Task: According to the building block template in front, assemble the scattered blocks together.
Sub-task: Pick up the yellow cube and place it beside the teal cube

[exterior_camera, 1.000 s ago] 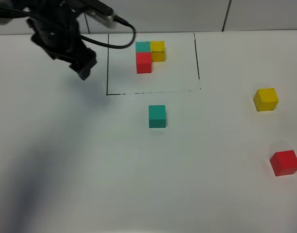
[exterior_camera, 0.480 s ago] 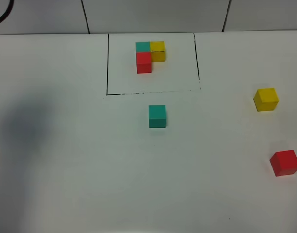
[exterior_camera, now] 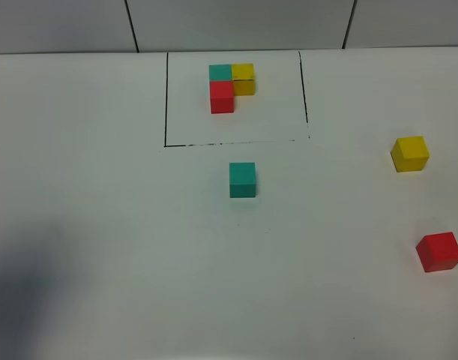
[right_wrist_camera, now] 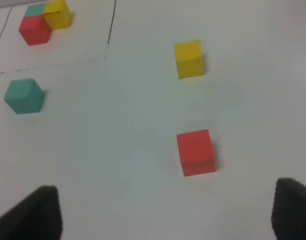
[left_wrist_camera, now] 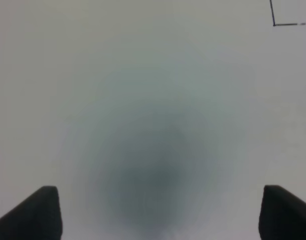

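The template (exterior_camera: 230, 85) is an L of teal, yellow and red cubes inside a black drawn rectangle at the far middle; it also shows in the right wrist view (right_wrist_camera: 42, 22). The loose teal cube (exterior_camera: 242, 180) (right_wrist_camera: 24, 95) sits just in front of the frame. The loose yellow cube (exterior_camera: 410, 154) (right_wrist_camera: 189, 59) and red cube (exterior_camera: 439, 251) (right_wrist_camera: 195, 152) lie at the right. Neither arm shows in the high view. My left gripper (left_wrist_camera: 158, 212) is open over bare table. My right gripper (right_wrist_camera: 168, 215) is open, short of the red cube.
The white table (exterior_camera: 101, 225) spreads around the cubes. A corner of the black frame line (left_wrist_camera: 285, 20) shows in the left wrist view. A soft shadow lies at the front left of the table. Grey wall panels (exterior_camera: 236, 22) stand behind the table.
The left arm, which was over the table left of the frame, has withdrawn to the left and left the high view. Its shadow has moved toward the front left. The cubes have not moved.
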You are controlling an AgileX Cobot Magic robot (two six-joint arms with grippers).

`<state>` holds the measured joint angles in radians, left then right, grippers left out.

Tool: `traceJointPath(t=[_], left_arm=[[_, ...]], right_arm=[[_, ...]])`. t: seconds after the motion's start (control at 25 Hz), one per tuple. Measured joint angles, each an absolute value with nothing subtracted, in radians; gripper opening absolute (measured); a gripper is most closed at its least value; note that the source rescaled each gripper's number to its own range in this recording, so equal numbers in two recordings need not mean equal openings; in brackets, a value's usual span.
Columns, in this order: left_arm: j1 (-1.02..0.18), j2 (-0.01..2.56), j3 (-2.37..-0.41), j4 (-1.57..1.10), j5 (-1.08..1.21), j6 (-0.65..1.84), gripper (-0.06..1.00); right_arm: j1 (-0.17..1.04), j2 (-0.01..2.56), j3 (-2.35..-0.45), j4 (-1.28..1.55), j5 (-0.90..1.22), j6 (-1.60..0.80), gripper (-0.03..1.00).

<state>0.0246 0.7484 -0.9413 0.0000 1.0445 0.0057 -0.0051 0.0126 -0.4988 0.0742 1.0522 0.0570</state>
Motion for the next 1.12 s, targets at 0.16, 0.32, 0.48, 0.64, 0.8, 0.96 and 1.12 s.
traceJointPath(t=[0.16,0.32,0.48,0.64,0.8,0.96,1.12], left_arm=[[0.025,0.538,-0.848,0.000,1.047,-0.023,0.74],[0.025,0.382,-0.751,0.000,1.053,-0.039,0.74],[0.025,0.255,-0.658,0.000,1.070,-0.046,0.74],[0.025,0.138,-0.578,-0.020,1.080,-0.047,0.74],[0.025,0.027,-0.512,-0.027,1.078,-0.043,0.74],[0.025,-0.001,-0.504,-0.056,1.073,-0.019,0.74],[0.025,-0.004,-0.503,-0.066,1.071,-0.014,0.74]], right_arm=[[-0.005,0.013,-0.499,0.074,1.052,0.057,0.72],[-0.005,0.013,-0.499,0.074,1.052,0.057,0.72],[-0.005,0.013,-0.499,0.074,1.052,0.057,0.72],[-0.005,0.013,-0.499,0.074,1.052,0.057,0.72],[-0.005,0.013,-0.499,0.074,1.052,0.057,0.72],[-0.005,0.013,-0.499,0.074,1.052,0.057,0.72],[-0.005,0.013,-0.499,0.074,1.052,0.057,0.72]])
